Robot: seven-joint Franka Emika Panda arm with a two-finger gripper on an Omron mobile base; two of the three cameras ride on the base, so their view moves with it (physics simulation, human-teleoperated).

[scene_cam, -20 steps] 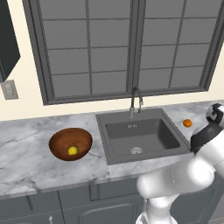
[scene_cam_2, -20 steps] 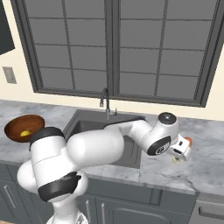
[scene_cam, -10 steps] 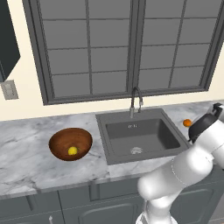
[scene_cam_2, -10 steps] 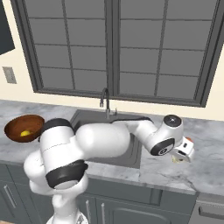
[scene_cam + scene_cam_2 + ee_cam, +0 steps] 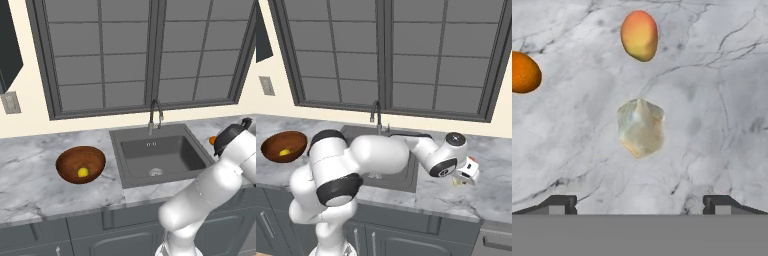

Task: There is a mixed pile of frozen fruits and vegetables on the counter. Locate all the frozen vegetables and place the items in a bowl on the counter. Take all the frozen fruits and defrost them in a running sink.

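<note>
From the left base view you can see the brown wooden bowl [image 5: 80,164] sitting on the marble desk [image 5: 30,175] left of the sink [image 5: 160,155], with the small yellow piece [image 5: 83,172] already inside it, so one vegetable is dealt with; a sliver of an orange fruit [image 5: 212,140] peeks out beside the arm's dark joint at the far right. From the right base view your arm reaches across the sink to the stretch of desk on its right, and the claw [image 5: 458,182] hangs low over a pale speck there, apart from the bowl [image 5: 283,146] at the far left. In the hand view the claw [image 5: 640,205] is released, its two dark tips spread wide at the bottom edge, and the whitish lumpy vegetable [image 5: 640,127] lies between them and a little ahead, translucent, faceted and pale with a faint yellow tinge at its lower edge. The orange-red peach-like fruit [image 5: 639,35] lies beyond it and the orange ball [image 5: 523,72] off to the left, both apart from the lump. I judge the step in hand is fetching this second vegetable: you would need to descend straight over it, clench on its uneven sides without nudging the fruits, then carry it the long way over the sink to the bowl.
</note>
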